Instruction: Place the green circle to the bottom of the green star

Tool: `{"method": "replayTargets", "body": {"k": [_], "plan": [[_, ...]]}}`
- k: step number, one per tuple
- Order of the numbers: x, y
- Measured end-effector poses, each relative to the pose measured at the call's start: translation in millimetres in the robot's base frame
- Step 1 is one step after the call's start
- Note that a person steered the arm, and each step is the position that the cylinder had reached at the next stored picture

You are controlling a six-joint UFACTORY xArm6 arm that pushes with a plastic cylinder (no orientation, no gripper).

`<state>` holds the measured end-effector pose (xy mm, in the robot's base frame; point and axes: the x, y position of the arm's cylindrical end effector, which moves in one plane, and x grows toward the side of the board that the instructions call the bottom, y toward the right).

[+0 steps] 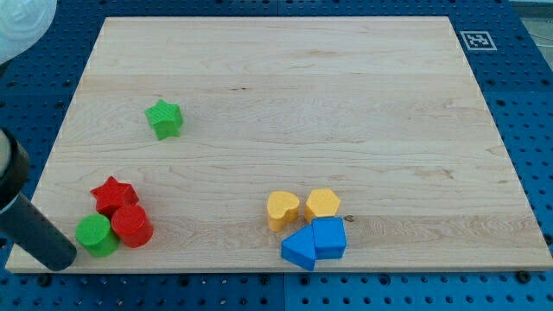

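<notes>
1. My tip (66, 257), a dark rod slanting in from the view's left, has no claw and touches the green circle (96, 235) at the board's bottom-left.
2. Touching it: a red circle (132, 225) and a red star (113, 195).
3. The green star (164, 118) lies well apart, towards the view's top.
4. The blue pegboard (346, 104) carries a black-and-white marker (476, 40), with no readable writing.

You have one view only, so nothing is shared with a second camera. It looks down on the wooden board (285, 112) from above its near edge, tilted forward, so the far edge appears shorter than the near one. It sits close enough that the board nearly fills the frame, with blue pegboard (527, 95) showing around it and a square marker (476, 40) at far right.
</notes>
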<state>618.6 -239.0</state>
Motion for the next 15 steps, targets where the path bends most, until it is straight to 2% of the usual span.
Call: {"method": "replayTargets", "body": {"k": [3, 7, 9, 11, 12, 13, 15], "plan": [[-0.2, 99.9], [0.1, 79.5], [-34.9, 78.3], [-11.8, 50.3], [-42.9, 56.2], [-46.3, 67.6], [-80.6, 78.9]]}}
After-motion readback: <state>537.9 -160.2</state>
